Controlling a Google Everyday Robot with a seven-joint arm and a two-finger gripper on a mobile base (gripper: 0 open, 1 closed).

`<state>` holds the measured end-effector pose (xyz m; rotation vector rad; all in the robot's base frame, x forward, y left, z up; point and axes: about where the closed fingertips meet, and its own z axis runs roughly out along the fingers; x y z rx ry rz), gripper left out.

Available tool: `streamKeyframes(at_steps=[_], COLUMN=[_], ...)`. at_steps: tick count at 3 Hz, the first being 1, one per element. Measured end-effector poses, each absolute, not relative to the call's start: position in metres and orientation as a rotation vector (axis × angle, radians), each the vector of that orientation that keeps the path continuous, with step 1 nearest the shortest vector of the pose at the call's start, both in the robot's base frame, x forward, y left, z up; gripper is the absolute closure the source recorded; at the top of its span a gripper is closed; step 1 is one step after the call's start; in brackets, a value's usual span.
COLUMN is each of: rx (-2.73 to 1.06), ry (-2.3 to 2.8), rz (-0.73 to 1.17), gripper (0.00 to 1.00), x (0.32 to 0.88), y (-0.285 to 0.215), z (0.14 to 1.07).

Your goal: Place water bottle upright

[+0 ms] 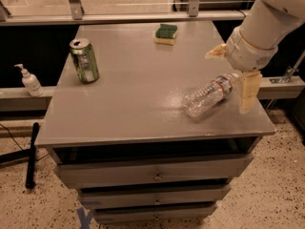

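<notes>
The water bottle (207,98) is clear ribbed plastic with a white label edged red. It lies on its side near the right front of the grey table (138,80), its cap end pointing up and to the right. My gripper (232,73) hangs over the table's right edge, just above the bottle's cap end. It is open and empty. One cream finger (248,93) points down just right of the cap. The other finger (217,52) sticks out to the left above the bottle.
A green drink can (85,60) stands upright at the table's left. A green and yellow sponge (167,34) lies at the back. A small white pump bottle (30,80) stands on a ledge left of the table. Drawers (155,175) sit below the tabletop.
</notes>
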<state>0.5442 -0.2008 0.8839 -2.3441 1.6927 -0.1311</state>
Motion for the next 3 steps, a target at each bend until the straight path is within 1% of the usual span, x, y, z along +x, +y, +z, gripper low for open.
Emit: streamKeyframes(at_steps=[3], rx=[-2.635], ry=[1.334], rz=[-0.096], gripper=[0.00], x=[0.554], y=[-0.179], z=[0.853])
